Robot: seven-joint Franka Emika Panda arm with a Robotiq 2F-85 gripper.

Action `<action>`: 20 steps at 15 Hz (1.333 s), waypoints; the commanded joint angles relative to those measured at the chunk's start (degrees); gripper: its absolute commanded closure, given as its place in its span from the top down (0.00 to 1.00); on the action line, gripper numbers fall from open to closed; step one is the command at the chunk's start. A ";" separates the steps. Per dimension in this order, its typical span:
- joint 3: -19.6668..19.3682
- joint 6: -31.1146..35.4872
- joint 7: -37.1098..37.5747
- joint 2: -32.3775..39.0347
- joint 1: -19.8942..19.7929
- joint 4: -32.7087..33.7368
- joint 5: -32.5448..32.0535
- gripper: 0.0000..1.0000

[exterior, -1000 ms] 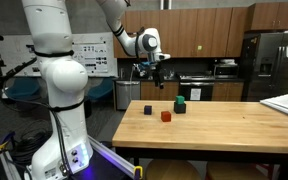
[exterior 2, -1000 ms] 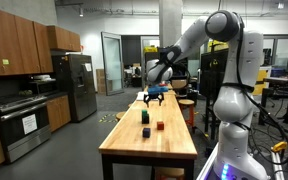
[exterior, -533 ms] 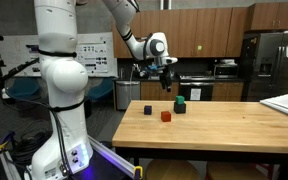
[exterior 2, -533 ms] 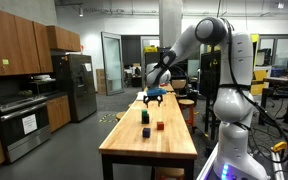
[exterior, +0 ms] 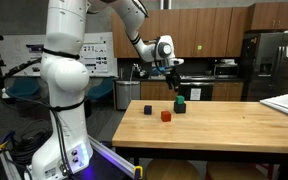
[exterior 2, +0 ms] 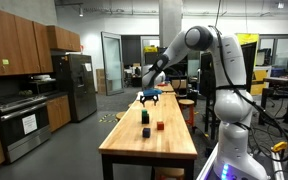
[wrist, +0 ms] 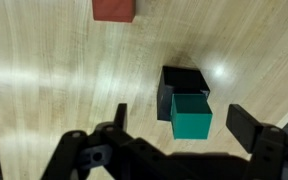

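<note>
The jaws are held wide open and empty, and have been moved along above the counter (exterior: 224, 125) until the green block (wrist: 191, 116) is nearly under them.

wooden table (exterior: 224, 128) carries a red block (exterior: 166, 116) and a black block (exterior: 148, 109).

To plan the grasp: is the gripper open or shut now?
Open. In the wrist view the gripper has its fingers wide apart, holding nothing; the green block sits below them.
</note>
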 commanded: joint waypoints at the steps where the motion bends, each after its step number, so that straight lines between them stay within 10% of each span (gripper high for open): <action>1: -1.98 -0.34 -2.76 4.84 1.25 4.98 0.73 1.00; 14: -4.22 -1.97 -6.92 15.90 3.65 16.02 2.00 1.00; 15: -4.34 -2.06 -6.92 16.48 3.83 16.42 2.07 0.75; 20: -4.68 -2.36 -6.87 17.46 4.69 16.82 2.11 0.45</action>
